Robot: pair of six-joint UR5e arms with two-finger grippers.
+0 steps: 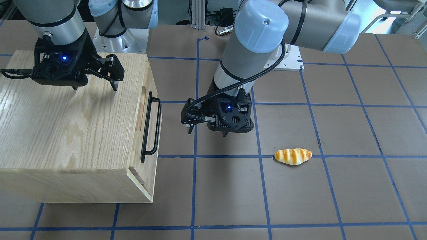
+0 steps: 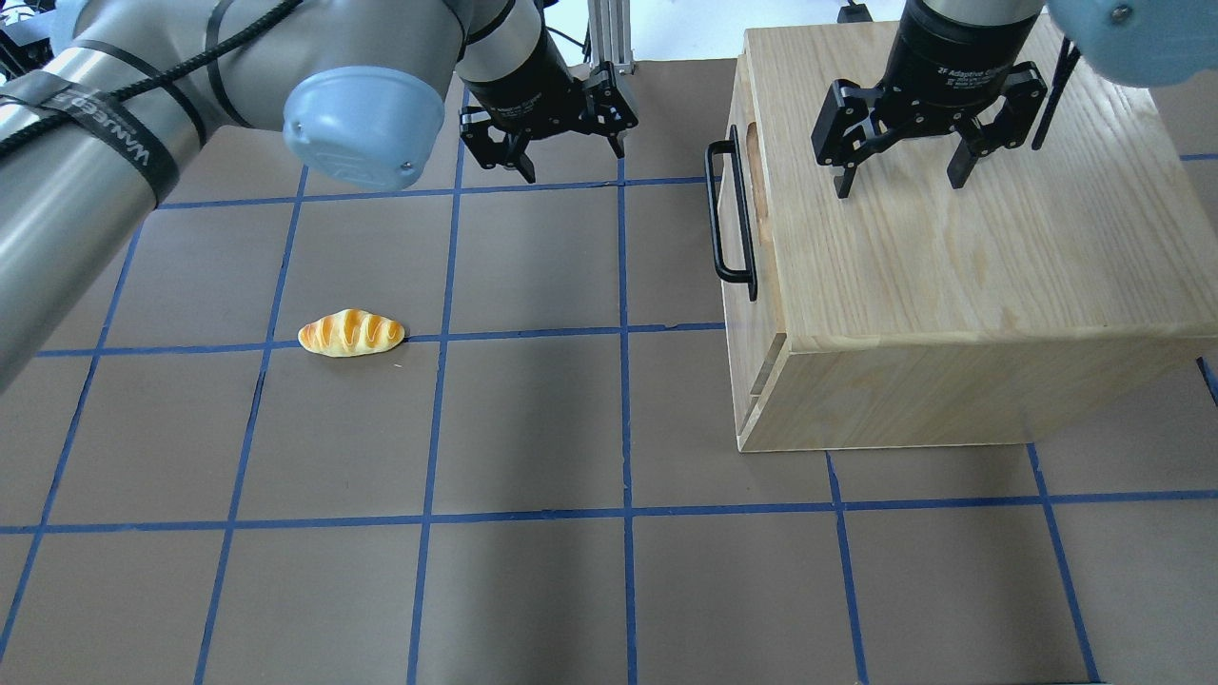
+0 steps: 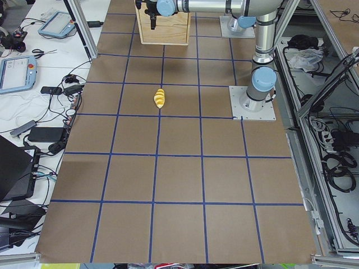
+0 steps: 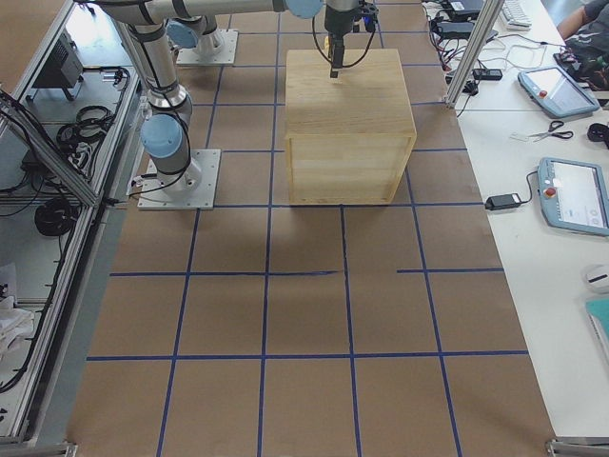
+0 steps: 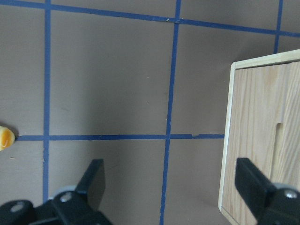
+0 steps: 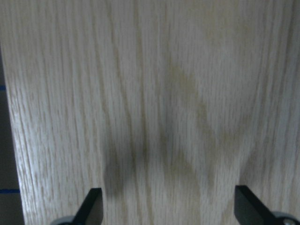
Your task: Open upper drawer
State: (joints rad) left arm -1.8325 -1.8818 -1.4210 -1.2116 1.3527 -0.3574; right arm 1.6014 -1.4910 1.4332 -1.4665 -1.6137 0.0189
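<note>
Tabletop brown, blue-taped grid | left fingers spread, empty | right fingers spread, empty

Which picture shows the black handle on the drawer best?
Exterior front-facing: the black handle shows whole, large, standing off the upper drawer. Overhead exterior shows it too, smaller. Wrist views and exterior right miss it; exterior left is too distant to tell.
</note>
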